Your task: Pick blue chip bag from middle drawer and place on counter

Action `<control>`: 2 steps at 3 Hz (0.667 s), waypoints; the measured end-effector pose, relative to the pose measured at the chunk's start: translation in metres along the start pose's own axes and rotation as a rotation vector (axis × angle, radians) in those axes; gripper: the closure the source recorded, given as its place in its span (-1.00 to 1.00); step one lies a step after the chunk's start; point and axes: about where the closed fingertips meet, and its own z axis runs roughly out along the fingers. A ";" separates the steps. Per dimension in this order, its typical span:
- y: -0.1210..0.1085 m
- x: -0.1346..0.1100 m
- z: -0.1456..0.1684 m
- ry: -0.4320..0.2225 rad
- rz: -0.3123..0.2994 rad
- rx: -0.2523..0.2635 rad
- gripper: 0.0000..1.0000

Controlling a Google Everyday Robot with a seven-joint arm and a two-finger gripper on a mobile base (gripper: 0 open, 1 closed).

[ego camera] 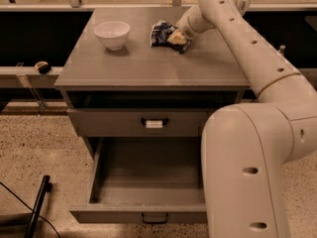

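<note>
The blue chip bag (160,32) lies crumpled on the counter (148,68), at the back, right of centre. My gripper (177,37) is down at the bag's right side and touches it; the arm reaches in from the right. The middle drawer (148,175) is pulled out below, with its plain bar handle (154,217) at the front. Nothing shows inside the drawer.
A white bowl (112,34) stands on the counter's back left. The drawer above, whose handle has a white tag (154,123), is closed. My robot's large body (247,172) covers the cabinet's right side. A dark pole (37,205) lies on the floor at the lower left.
</note>
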 end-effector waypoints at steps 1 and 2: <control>-0.004 -0.004 -0.004 0.000 0.000 0.000 -1.00; -0.008 -0.008 -0.008 0.000 0.000 0.000 -1.00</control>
